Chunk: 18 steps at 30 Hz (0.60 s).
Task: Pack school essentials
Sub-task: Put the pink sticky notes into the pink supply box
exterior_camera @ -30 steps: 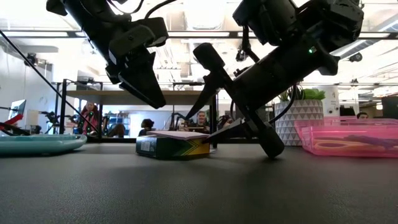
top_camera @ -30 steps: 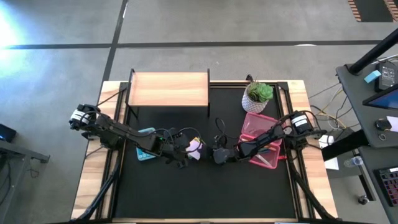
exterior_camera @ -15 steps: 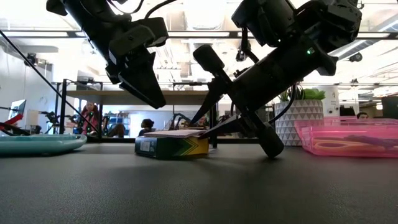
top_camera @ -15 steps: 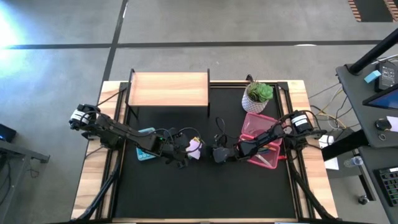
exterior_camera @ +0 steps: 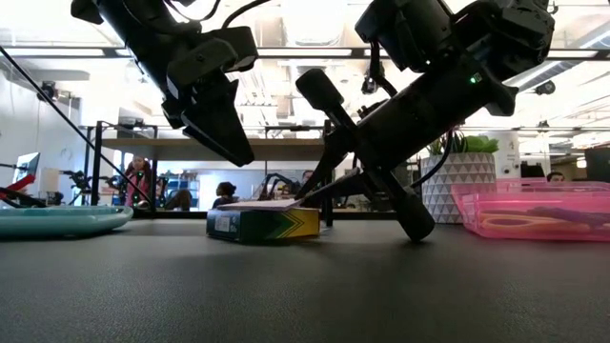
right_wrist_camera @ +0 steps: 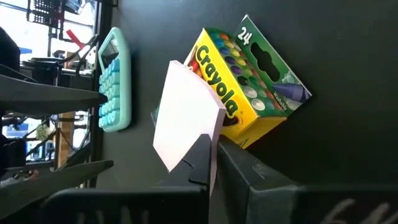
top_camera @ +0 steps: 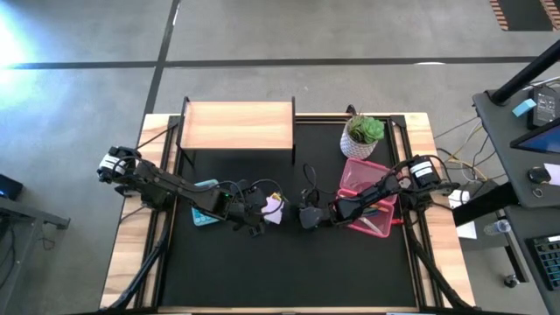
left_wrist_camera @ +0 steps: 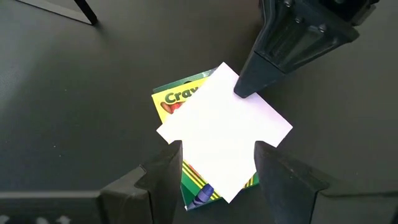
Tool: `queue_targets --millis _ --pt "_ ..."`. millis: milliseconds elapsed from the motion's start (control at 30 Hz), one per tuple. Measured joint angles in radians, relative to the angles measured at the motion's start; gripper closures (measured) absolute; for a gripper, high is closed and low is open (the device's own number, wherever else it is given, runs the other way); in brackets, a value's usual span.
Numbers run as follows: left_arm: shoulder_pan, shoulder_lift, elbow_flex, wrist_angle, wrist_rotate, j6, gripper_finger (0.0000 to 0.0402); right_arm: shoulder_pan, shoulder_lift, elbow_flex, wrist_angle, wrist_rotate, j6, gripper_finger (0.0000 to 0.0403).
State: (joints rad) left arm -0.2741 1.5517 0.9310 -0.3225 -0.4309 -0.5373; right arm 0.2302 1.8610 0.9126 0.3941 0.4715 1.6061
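One pale sticky-note block (right_wrist_camera: pixel 186 121) lies atop the crayon box (right_wrist_camera: pixel 249 81); right gripper (right_wrist_camera: pixel 213 155) pinches its edge. Left gripper (left_wrist_camera: pixel 214 163) hovers above the box, fingers spread.

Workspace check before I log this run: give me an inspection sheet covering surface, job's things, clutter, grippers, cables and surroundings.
Surface: black mat on a wooden table.
Job's things: crayon box at mid-table with a pale paper pad lying on top; pink bin on the right holding small items.
Clutter: potted plant behind the bin; teal calculator on the left; wooden-topped stand at the back.
Grippers: left gripper open, hovering over the pad; right gripper shut on the pad's edge.
Cables: black leads run along both arms.
Surroundings: people seated in the room behind, low view.
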Motion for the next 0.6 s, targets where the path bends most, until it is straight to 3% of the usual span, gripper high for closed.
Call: queue_targets --millis 433,600 --pt "0.000 -0.035 0.005 0.000 0.003 -0.006 0.0219 -0.011 -0.091 -0.004 -0.016 -0.018 -0.158 0.0394" --pt "0.000 -0.065 0.005 -0.003 0.003 -0.006 0.0219 -0.021 -0.190 -0.003 -0.167 -0.027 -0.219 0.0394"
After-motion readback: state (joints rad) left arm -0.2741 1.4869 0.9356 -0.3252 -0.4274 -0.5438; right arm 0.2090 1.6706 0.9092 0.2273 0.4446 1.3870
